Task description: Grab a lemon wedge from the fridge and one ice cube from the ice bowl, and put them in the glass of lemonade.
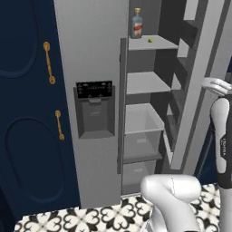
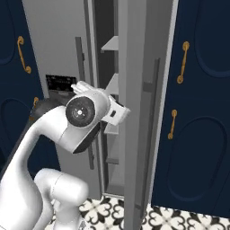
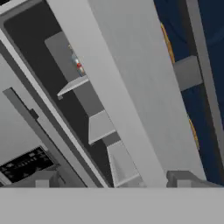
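fridge: tall light-grey side-by-side fridge, right door swung open, left door shut, with a black-panelled dispenser recess in it
open door: light-grey slab standing edge-on in the right base view, long dark-grey vertical handle on its face; in the hand view it runs as a wide pale band from top to bottom
lemon wedge: tiny yellow-green wedge on the top white shelf inside the fridge, toward the shelf's front edge
bottle: clear glass bottle with a red label and gold cap, upright on the same shelf, just left of the wedge and further back, not touching it
lower interior: another white shelf below, then two translucent drawers stacked under it
gripper: two small dark finger tips spread wide, the right one in front of the open door, the left one in front of the shut left door, nothing between the pads; touching the door or not: cannot tell
arm: white arm, wrist level with the dispenser, at the gap between door and fridge body, well below the wedge's shelf
surroundings: navy cabinets with brass handles on both sides; black-and-white patterned floor tiles
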